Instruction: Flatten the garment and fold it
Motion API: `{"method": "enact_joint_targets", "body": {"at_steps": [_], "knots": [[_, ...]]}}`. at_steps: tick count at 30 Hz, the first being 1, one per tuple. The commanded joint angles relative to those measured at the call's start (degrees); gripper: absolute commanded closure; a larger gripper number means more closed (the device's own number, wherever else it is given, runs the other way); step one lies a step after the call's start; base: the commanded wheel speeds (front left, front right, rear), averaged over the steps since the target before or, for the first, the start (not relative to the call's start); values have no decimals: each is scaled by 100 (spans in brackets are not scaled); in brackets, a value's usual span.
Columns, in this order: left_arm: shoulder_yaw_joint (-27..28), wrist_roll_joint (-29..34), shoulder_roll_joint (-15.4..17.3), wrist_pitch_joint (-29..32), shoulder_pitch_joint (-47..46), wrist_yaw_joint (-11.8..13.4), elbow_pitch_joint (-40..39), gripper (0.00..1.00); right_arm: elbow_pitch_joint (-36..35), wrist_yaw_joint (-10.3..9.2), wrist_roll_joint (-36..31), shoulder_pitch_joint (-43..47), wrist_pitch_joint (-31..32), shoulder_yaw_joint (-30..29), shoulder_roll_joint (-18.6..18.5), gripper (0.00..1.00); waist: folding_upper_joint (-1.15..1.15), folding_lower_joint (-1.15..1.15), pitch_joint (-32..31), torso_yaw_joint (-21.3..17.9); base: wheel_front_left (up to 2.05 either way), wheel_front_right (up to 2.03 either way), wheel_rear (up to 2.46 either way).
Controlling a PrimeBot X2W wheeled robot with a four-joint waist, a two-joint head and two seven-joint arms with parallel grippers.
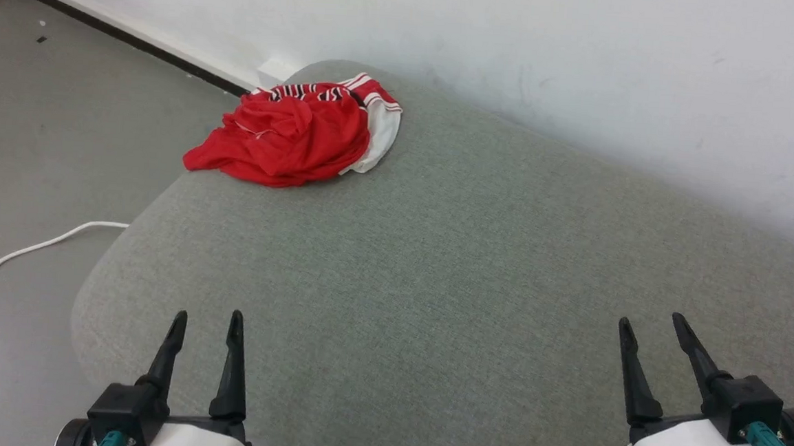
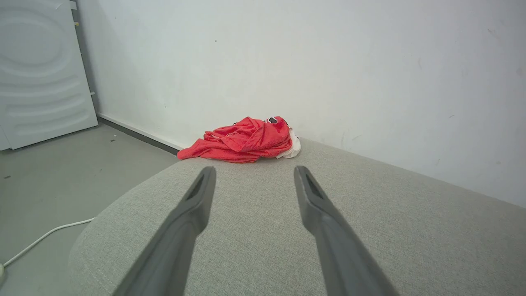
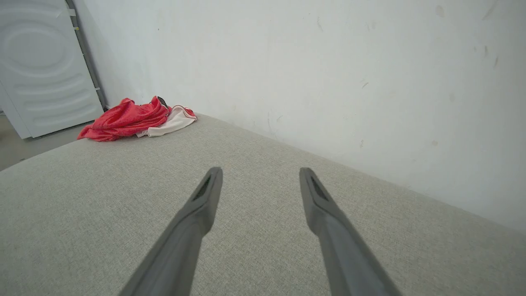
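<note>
Grey cushion (image 1: 476, 276) bears crumpled garment (image 1: 292, 137), lettering unreadable

We see the garment (image 1: 292, 137), red with a white, stripe-edged sleeve, crumpled in a heap at the far left corner of the grey cushion (image 1: 434, 287).
</note>
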Motion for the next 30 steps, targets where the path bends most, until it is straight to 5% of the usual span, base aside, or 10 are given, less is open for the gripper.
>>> {"method": "enact_joint_targets", "body": {"at_steps": [1, 26, 30], "knots": [[-3, -43, -19, -74, 87, -4, 10, 0, 27, -5, -11, 41, -63, -15, 15, 0, 0, 0, 13, 77, 0, 0, 0], [43, -118, -22, -227, 172, -83, 34, 0, 103, -5, 60, 91, -216, -1, 17, 0, 0, 0, -35, 427, 0, 0, 0], [-21, -612, -22, -227, 74, -169, -42, 0, 91, -5, 47, 93, -216, -12, 17, 0, 0, 0, -10, 416, 0, 0, 0]]}}
